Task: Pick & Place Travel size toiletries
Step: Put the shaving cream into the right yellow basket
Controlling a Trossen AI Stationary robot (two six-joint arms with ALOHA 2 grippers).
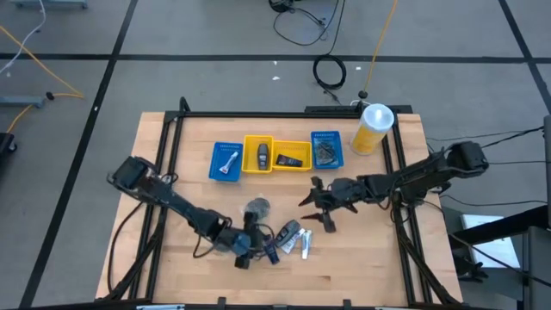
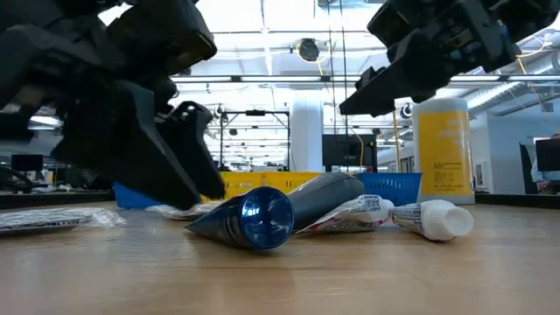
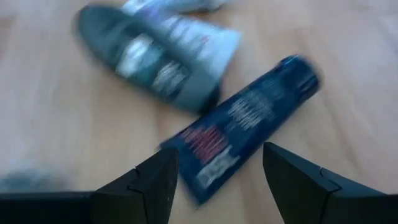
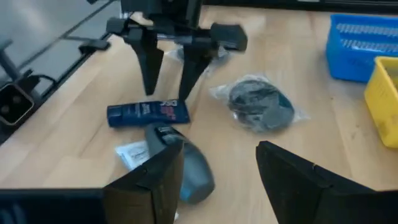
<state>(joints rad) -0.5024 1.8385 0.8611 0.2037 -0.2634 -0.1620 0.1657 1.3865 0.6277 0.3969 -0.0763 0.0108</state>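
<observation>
Closest to the low camera, the blue tube (image 2: 249, 219) is lying on its side on the wooden bench (image 1: 362, 267), cap end facing out, with a dark grey tube (image 2: 325, 194) behind it and a white tube (image 2: 433, 218) just beside. From above, these toiletries are sitting in a loose cluster near the bench's front edge, and a grey disc in clear wrap (image 1: 257, 207) is resting apart from them, toward the trays. Two blue trays (image 1: 226, 161) and two yellow trays (image 1: 277, 154) are lining up across the middle of the bench, each carrying small items, with the tall yellow bottle (image 1: 372, 129) standing past the right-hand blue one. Beyond the bench, a lit workshop with ceiling lights and shelving is showing (cables are trailing over the grey floor).

I am holding my left pincer (image 3: 214, 180) part open, its fingers straddling the blue tube's flat end without touching it. I am keeping my right pincer (image 4: 219, 168) open too, hovering above the bench near the disc, gripping nothing.
</observation>
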